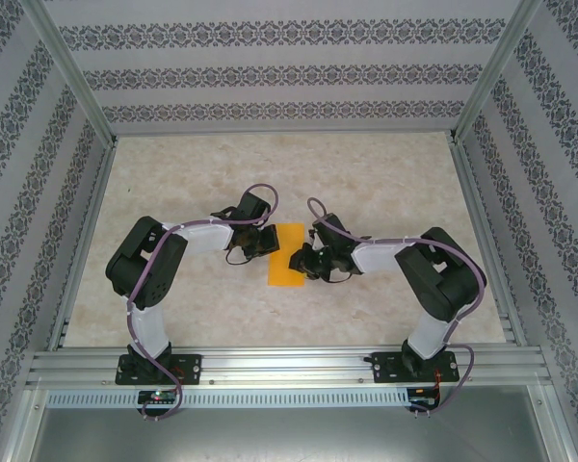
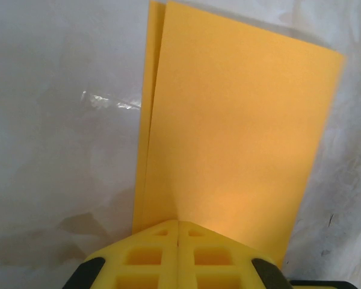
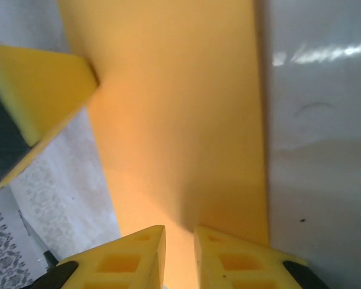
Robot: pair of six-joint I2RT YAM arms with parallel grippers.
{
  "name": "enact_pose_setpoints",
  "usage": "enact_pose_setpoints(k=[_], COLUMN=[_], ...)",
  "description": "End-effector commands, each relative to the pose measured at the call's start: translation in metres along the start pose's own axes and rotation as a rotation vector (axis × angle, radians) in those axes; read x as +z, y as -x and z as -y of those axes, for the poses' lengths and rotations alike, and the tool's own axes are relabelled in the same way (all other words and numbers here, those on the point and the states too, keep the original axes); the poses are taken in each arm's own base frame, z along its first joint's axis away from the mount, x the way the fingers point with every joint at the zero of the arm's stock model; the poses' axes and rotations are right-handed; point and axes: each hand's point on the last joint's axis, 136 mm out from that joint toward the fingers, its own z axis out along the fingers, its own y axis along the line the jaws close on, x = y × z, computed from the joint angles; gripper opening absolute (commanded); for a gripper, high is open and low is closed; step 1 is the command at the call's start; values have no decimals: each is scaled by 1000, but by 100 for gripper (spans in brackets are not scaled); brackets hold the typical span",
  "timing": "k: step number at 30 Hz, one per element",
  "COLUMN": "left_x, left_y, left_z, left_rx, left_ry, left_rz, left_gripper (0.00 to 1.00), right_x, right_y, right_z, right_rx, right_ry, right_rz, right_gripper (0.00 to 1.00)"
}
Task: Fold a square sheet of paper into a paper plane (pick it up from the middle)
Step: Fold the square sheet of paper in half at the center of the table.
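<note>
The square sheet of paper [image 1: 288, 265] lies on the table between the arms, folded into a narrow orange-yellow rectangle with two layers showing along one long edge [image 2: 149, 120]. A paper plane is out of view. My left gripper [image 1: 269, 241] is at the sheet's far left side, its yellow fingers shut on the paper [image 2: 240, 132], pinching its edge between them. My right gripper [image 1: 298, 260] is over the sheet's right side, its fingers standing a narrow gap apart [image 3: 179, 233] above the paper [image 3: 180, 120], with nothing between them. A left finger [image 3: 42, 84] touches the sheet's left edge.
The pale marble-patterned tabletop [image 1: 385, 183] spreads on all sides of the sheet. Patterned walls and metal frame posts [image 1: 482, 77] enclose it. An aluminium rail [image 1: 289, 366] carries both arm bases at the near edge.
</note>
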Motion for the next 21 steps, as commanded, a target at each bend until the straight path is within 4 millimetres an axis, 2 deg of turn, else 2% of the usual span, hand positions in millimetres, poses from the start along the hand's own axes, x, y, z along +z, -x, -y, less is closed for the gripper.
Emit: enact_pose_setpoints(k=[1, 6, 10, 12, 18, 21], left_x=[7, 7, 7, 7, 7, 7], left_y=[-27, -26, -25, -25, -25, -25], left_z=[-39, -37, -37, -37, -36, -37], left_rx=[-18, -13, -12, -12, -12, -12], left_ry=[137, 136, 136, 136, 134, 135], left_rz=[-74, -71, -71, -71, -70, -70], left_gripper=[5, 5, 5, 5, 5, 5], right_x=[8, -6, -13, -12, 0, 2], right_y=[-5, -8, -18, -24, -38, -38], right_z=[16, -5, -11, -6, 27, 27], right_rx=[39, 1, -14, -18, 25, 29], right_ry=[-24, 28, 41, 22, -50, -47], right_rz=[0, 15, 15, 9, -19, -24], right_gripper=[22, 23, 23, 23, 23, 23])
